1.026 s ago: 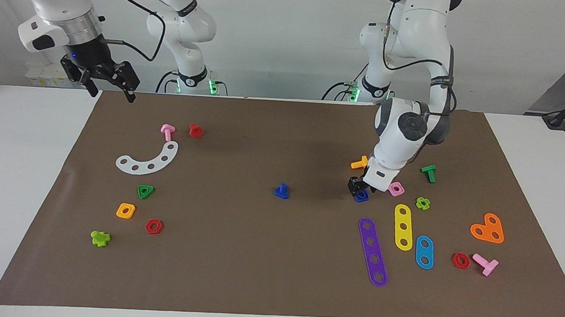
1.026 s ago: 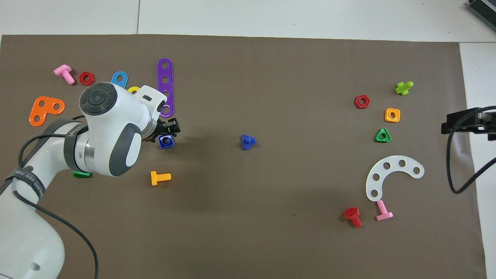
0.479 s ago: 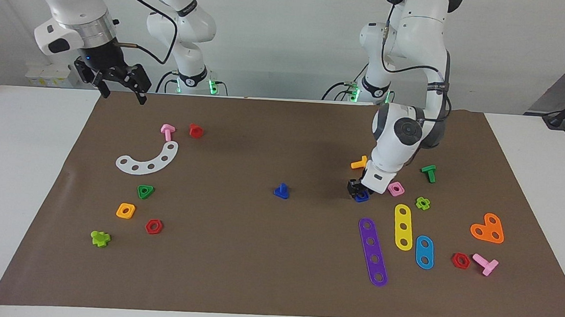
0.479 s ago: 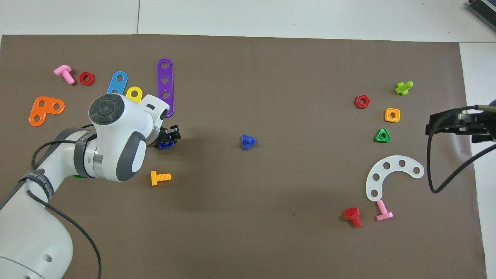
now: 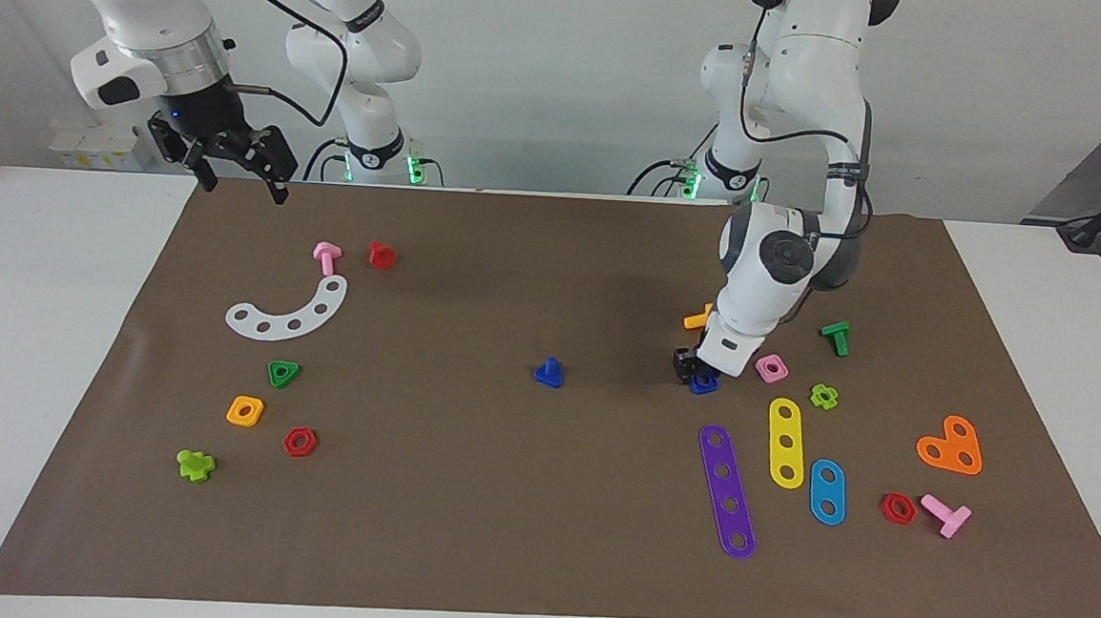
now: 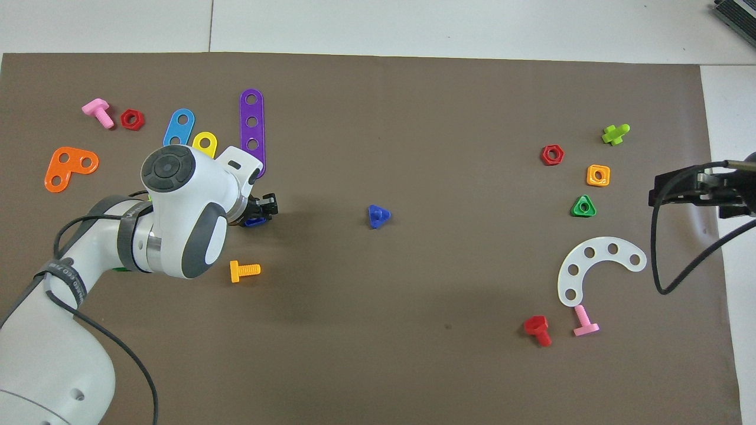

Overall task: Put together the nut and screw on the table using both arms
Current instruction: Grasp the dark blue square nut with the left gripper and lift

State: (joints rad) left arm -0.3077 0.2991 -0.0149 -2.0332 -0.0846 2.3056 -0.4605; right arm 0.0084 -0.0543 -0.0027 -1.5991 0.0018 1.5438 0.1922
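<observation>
While the right gripper point(image 5: 234, 164) has drifted inward at the frame's upper left, fingers spread, the left gripper point(image 5: 696, 369) has sunk onto the nut point(image 5: 704, 383), grip unclear; the screw point(image 5: 548, 373) sits mid-mat.

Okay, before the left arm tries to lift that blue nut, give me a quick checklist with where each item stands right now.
1. Left gripper down at the blue nut: ok, it sits low over the nut on the mat.
2. Grip on the nut confirmed: cannot tell, the wrist hides most of it in both views.
3. Neighbours clear of the lift: ok, the pink nut and orange bolt lie beside but apart.
4. Blue screw ready: ok, it lies untouched mid-mat.
5. Right gripper ready: not ok, it hangs open over the mat's edge at the right arm's end, not over the screw.
</observation>
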